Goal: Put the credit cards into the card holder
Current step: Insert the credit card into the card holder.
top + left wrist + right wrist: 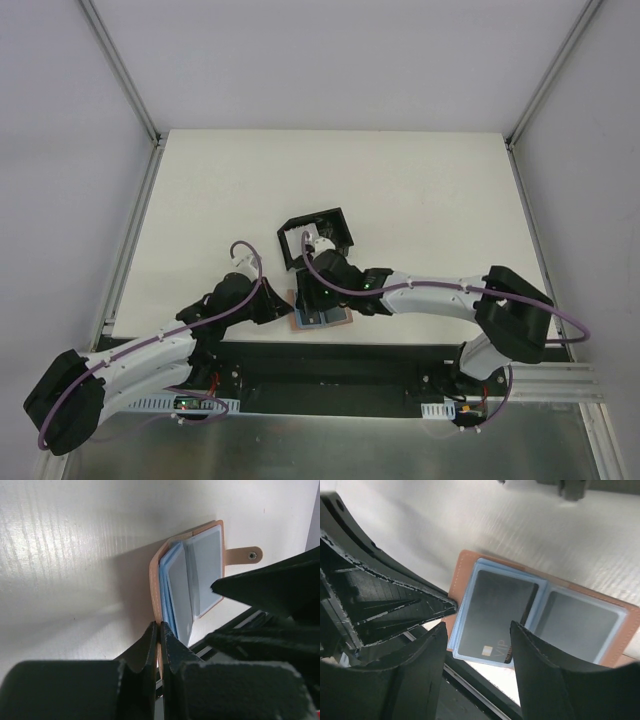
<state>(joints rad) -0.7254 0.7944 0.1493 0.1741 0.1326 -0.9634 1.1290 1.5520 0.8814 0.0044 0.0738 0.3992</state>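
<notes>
Card holder [318, 320]: tan, folding, lying open and flat on the white worktop [400, 190] at its near edge, between the two arms. A tan strap with a small metal snap [252, 555] sticks out from one side. Inside are pale blue plastic pockets [180, 595].

Credit cards: one dark grey card [495, 615] marked "VIP", with a small chip, lies in the left-hand pocket as the right wrist view shows it. A second grey face [575, 625] shows in the pocket beside it. Whether either card is fully seated cannot be told.

Left gripper [159, 627]: jaws pressed together, pinching the edge of the tan cover at the left side of the card holder.

Right gripper [477, 625]: jaws spread apart, hanging above the "VIP" card with a clear gap between them, gripping nothing.

Black box frame [308, 217]: square and open, on the worktop just beyond the card holder, with white pieces [322, 241] inside it.
</notes>
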